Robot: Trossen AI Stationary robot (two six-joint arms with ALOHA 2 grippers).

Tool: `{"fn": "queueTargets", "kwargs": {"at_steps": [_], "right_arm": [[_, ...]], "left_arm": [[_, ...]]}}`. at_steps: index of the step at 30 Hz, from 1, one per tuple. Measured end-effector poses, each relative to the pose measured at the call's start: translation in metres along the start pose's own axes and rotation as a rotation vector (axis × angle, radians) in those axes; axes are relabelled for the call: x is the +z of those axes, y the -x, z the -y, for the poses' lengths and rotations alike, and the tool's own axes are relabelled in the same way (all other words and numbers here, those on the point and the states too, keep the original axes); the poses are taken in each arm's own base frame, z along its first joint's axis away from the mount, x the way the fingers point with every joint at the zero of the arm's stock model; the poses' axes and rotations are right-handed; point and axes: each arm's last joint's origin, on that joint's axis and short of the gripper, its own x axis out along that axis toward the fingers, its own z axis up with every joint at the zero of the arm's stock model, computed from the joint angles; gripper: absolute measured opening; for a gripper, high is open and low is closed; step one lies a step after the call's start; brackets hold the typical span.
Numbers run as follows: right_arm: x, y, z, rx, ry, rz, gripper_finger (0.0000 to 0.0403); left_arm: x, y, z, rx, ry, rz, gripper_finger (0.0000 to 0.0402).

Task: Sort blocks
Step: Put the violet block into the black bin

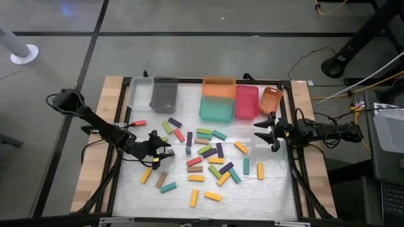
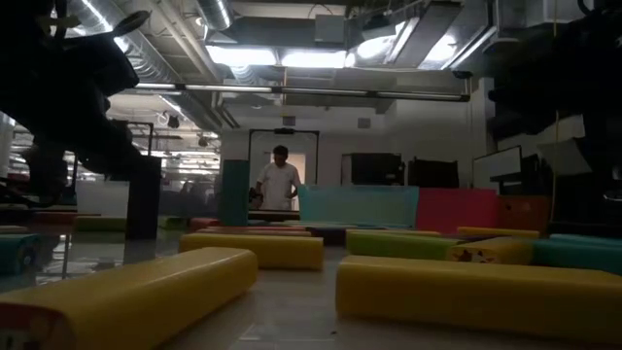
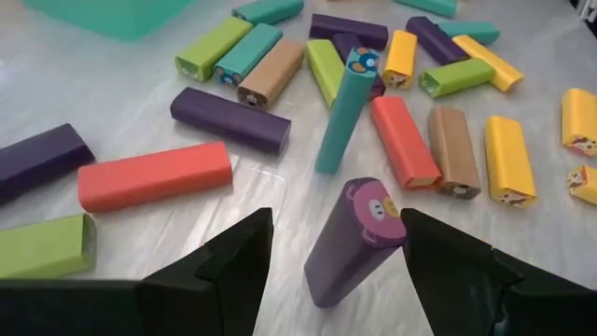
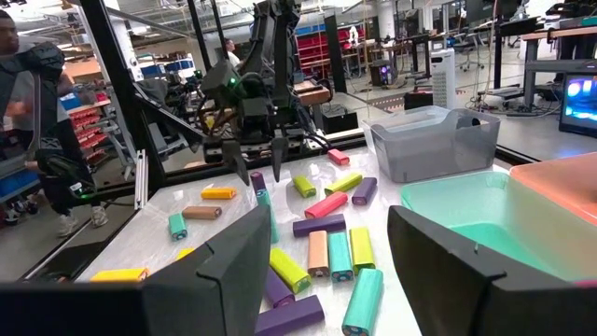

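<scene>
While the right hand (image 1: 273,132) waits open at the surface's edge, the open left hand (image 3: 326,252) straddles an upright purple block (image 3: 353,238).

A lab: exposed ceiling ducts (image 2: 194,29), equipment racks (image 4: 312,42), monitor (image 4: 578,103)

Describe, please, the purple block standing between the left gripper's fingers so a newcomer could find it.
Start at the left gripper, left of the block pile. Between its open fingers a purple block stands tilted on end, next to a teal block also on end. Its top face shows a pink cartoon face.
</scene>
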Motion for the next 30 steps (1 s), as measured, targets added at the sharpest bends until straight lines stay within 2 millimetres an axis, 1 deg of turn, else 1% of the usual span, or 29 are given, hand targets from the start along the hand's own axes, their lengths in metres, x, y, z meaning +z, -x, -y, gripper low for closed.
{"fn": "queueTargets", "kwargs": {"at_steps": [6, 9, 13, 20, 21, 25, 30], "right_arm": [[0.000, 0.000, 0.000, 0.000, 0.000, 0.000, 0.0215], [0.000, 0.000, 0.000, 0.000, 0.000, 0.000, 0.0215], [0.000, 0.000, 0.000, 0.000, 0.000, 0.000, 0.0215], [0.000, 0.000, 0.000, 0.000, -0.001, 0.001, 0.0215], [0.000, 0.000, 0.000, 0.000, -0.006, 0.001, 0.0215], [0.002, 0.000, 0.000, 0.002, -0.027, 0.016, 0.0215], [0.006, -0.001, -0.001, 0.010, -0.027, 0.056, 0.0215]], "left_arm": [[-0.001, -0.001, 0.000, 0.004, -0.010, -0.004, 0.0221], [-0.003, -0.002, 0.000, 0.011, -0.019, -0.015, 0.0204], [-0.007, -0.006, 0.000, 0.021, -0.031, -0.030, 0.0160], [-0.006, -0.011, 0.004, -0.003, -0.078, 0.007, 0.0049], [-0.005, -0.011, 0.005, -0.006, -0.080, 0.015, 0.0040], [0.002, -0.010, 0.006, 0.027, -0.077, 0.099, 0.0039], [0.019, -0.008, 0.003, 0.133, -0.148, 0.243, 0.0039]]}}
